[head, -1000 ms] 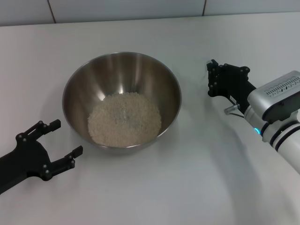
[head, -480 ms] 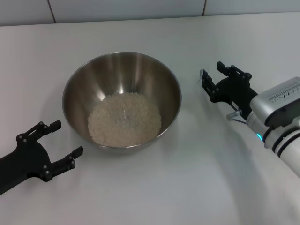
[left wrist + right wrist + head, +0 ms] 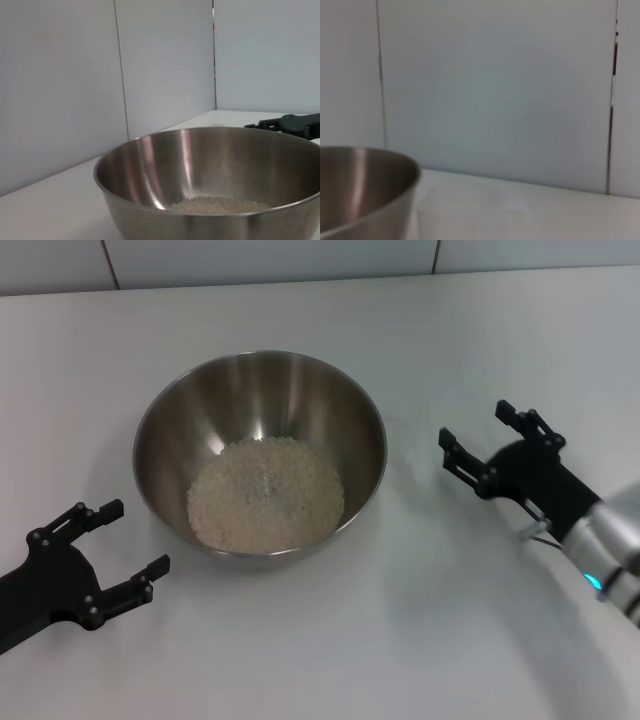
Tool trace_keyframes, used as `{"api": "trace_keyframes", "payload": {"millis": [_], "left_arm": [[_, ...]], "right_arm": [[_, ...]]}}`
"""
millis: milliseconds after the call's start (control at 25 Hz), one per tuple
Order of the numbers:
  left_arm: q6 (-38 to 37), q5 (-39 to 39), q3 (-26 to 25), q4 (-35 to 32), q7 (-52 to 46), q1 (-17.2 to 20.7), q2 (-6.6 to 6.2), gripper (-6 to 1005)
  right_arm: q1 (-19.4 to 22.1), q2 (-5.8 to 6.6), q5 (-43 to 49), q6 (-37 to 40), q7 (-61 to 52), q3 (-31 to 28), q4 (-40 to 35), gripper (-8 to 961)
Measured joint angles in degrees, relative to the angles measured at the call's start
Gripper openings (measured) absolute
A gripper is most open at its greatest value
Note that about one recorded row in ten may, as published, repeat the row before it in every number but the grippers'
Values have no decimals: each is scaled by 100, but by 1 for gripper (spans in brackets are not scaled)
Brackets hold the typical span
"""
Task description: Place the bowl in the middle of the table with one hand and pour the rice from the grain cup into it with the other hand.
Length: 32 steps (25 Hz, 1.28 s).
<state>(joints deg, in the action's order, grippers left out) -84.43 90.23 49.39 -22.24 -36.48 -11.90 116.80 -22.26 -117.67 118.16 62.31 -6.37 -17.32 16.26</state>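
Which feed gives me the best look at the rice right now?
The head view: it looks down into the bowl and shows the whole pale mound of rice on its bottom. The left wrist view looks in low over the rim and shows only a thin strip of the rice. The right wrist view shows just part of the bowl's inner and outer wall, no rice.

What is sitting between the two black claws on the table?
The bowl, holding the rice, stands between the left gripper and the right gripper. The head view shows it.
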Motion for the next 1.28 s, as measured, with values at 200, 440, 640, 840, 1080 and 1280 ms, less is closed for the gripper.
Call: {"api": "trace_keyframes", "payload": {"millis": [200, 440, 640, 840, 1080, 1280], "left_arm": [[-3, 2, 0, 0, -12, 16, -11, 842], [-4, 33, 0, 0, 7, 21, -11, 842], [-4, 35, 0, 0, 17, 9, -3, 842], [-4, 26, 0, 0, 18, 23, 0, 842], [-6, 23, 0, 0, 19, 19, 1, 842], [-13, 27, 0, 0, 19, 8, 15, 842]], "right_arm": [[214, 171, 1352, 1257, -1119, -3, -646, 775], [-55, 51, 2804, 2597, -2273, 35, -2233, 839], [-232, -29, 2990, 2747, -2481, 83, -2547, 839], [-350, -108, 2994, 2687, -2468, 281, -2558, 839], [-467, -133, 2998, 2536, -2488, 370, -2517, 839], [-480, -137, 3002, 2455, -2481, 370, -2495, 840]]}}
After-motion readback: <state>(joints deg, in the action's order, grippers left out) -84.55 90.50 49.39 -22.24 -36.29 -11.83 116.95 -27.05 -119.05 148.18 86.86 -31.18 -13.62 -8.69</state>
